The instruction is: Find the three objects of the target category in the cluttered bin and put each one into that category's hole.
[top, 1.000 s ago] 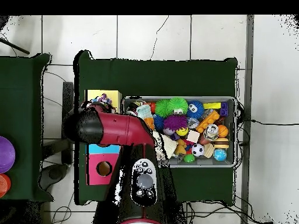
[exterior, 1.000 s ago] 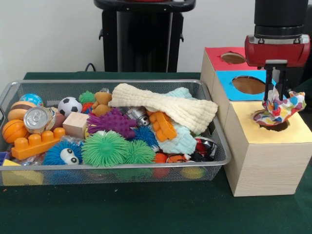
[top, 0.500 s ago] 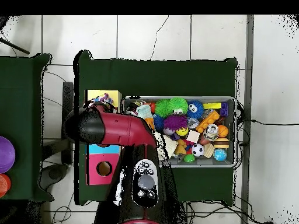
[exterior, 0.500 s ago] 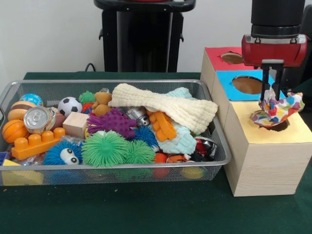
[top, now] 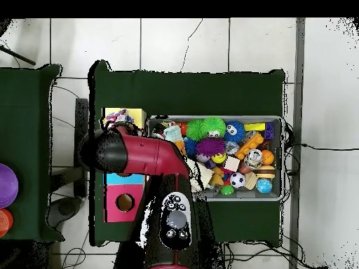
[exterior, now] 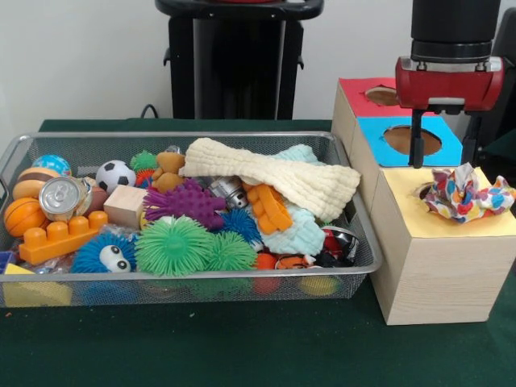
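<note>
Just below the gripper [exterior: 442, 153], whose housing is red above black fingers, we see a cloth [exterior: 466, 193] patterned in many colours on white, lying on the yellow top [exterior: 451, 222] of the pale wood box. Behind the gripper we see the blue top [exterior: 407, 139] and the red top [exterior: 367, 97]. Well to its side we find a silver mesh bin [exterior: 242, 284] with a cream towel [exterior: 274, 173], a green spiky ball [exterior: 173, 246], a purple spiky ball [exterior: 187, 201], an orange brick [exterior: 60, 235] and a black-and-white ball [exterior: 115, 174].
</note>
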Controlling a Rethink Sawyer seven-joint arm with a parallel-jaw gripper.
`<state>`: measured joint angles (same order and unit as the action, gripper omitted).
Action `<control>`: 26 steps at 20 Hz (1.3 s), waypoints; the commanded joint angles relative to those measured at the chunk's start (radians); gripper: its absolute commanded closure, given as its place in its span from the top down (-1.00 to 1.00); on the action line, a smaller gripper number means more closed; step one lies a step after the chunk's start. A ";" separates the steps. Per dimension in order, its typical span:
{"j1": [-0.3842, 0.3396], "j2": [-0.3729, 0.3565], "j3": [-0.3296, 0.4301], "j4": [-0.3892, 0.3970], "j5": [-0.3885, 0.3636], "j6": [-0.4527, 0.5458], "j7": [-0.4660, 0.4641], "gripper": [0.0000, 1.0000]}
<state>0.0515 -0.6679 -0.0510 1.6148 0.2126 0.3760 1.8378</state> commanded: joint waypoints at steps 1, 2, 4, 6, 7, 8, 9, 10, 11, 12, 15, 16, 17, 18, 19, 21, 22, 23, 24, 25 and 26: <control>-0.029 0.041 0.032 0.050 0.044 -0.051 0.221 1.00; -0.031 0.041 0.035 0.051 0.045 -0.051 0.218 1.00; -0.041 0.040 0.049 0.059 0.046 -0.064 0.210 1.00; -0.048 0.040 0.054 0.063 0.042 -0.071 0.200 1.00; -0.046 0.038 0.053 0.066 0.043 -0.073 0.204 1.00; -0.044 0.036 0.052 0.070 0.044 -0.075 0.207 1.00; -0.041 0.031 0.049 0.072 0.044 -0.074 0.209 1.00; -0.038 0.030 0.048 0.074 0.048 -0.073 0.214 1.00; -0.035 0.027 0.048 0.078 0.051 -0.073 0.218 1.00; -0.031 0.024 0.046 0.081 0.056 -0.069 0.224 1.00; -0.018 0.019 0.033 0.079 0.063 -0.058 0.233 1.00; -0.017 0.019 0.031 0.079 0.064 -0.056 0.232 1.00; -0.018 0.020 0.032 0.078 0.063 -0.057 0.227 1.00; -0.019 0.021 0.032 0.076 0.062 -0.058 0.223 1.00; -0.015 0.022 0.024 0.074 0.063 -0.055 0.225 1.00; 0.005 0.027 -0.003 0.070 0.056 -0.082 0.236 1.00; 0.010 0.029 -0.011 0.067 0.058 -0.083 0.236 -1.00; 0.008 0.028 -0.009 0.068 0.059 -0.082 0.235 -1.00; 0.006 0.028 -0.006 0.070 0.060 -0.081 0.235 -1.00; 0.001 0.024 0.002 0.079 0.062 -0.085 0.233 -1.00; -0.004 0.022 0.011 0.086 0.065 -0.092 0.233 -1.00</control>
<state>0.0556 -0.6697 -0.0627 1.6186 0.2445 0.3318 1.8378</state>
